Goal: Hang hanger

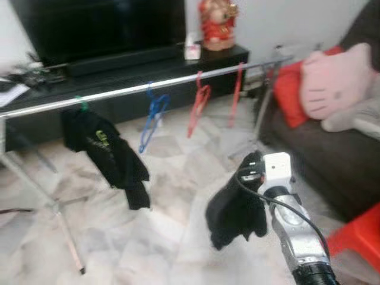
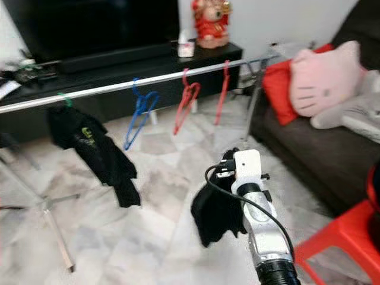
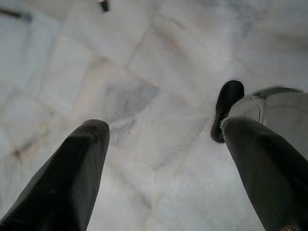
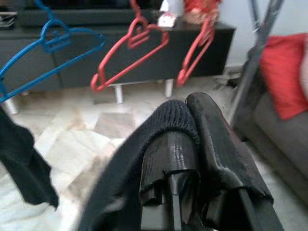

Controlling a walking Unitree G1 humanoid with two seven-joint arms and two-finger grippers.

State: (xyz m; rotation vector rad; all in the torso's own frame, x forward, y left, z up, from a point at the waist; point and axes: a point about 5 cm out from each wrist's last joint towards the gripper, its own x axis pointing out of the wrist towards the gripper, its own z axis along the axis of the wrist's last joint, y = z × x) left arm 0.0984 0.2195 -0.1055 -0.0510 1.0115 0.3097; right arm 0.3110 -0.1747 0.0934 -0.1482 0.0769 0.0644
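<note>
Right wrist view: end effector (image 4: 192,144) clamps black garment (image 4: 125,163).

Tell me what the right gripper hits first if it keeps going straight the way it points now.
Probably the red hanger on the rail. The right gripper, shut on a black garment, points toward it; the TV cabinet lies behind. Depth is unclear.

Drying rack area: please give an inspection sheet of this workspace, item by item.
Surface: pale marble floor.
Job's things: metal rail carrying a black garment, one blue hanger and two red hangers; another dark garment hangs from the right hand.
Clutter: nothing seen on the floor.
Hands: right hand shut on the dark garment; left hand open above the floor.
Cables: black cable along the right arm.
Surroundings: TV cabinet, sofa with cushions, red stool.
</note>
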